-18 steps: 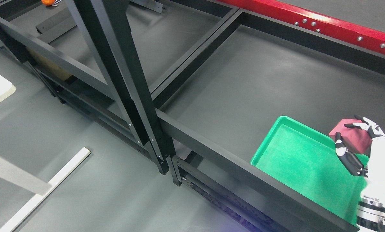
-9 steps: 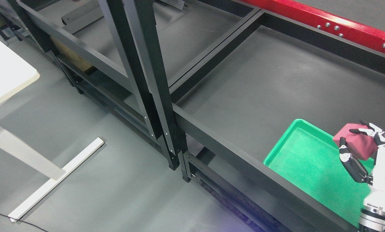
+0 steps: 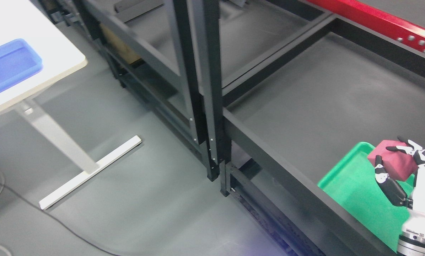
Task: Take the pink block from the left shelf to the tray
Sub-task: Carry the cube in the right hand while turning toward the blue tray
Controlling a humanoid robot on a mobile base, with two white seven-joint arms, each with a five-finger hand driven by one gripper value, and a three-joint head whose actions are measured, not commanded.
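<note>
So at this point the right hand [image 3: 399, 167] was wrapped around the pink block [image 3: 392, 163], thumb [image 3: 385, 179] on the near side and the other fingers [image 3: 417, 151] hooked over the far top edge. The block was held up above the far end of the green tray [image 3: 354, 192], not resting on it as far as I could tell. The tray sat on the dark shelf [image 3: 305, 106], tucked against the shelf's front rail at the lower right. The left arm didn't show anywhere.

The big change from half a second earlier was the camera. The whole picture had slid to the right: the black upright post [image 3: 207, 89] sat closer to the middle than before, and the tray got pushed further into the lower right corner with less of it showing. The white table [image 3: 52, 60] on the left took up a lot more of the view, and a blue bin [image 3: 6, 65] on top of it was now mostly visible instead of just a sliver. The red beam [image 3: 383, 25] along the top right looked blurry. Relative to the tray, the hand and block had moved left, toward its far left corner, same grip, still over the far end.

A thin cable [image 3: 38, 209] ran across the grey floor at lower left, near the table's white foot [image 3: 91, 172].
</note>
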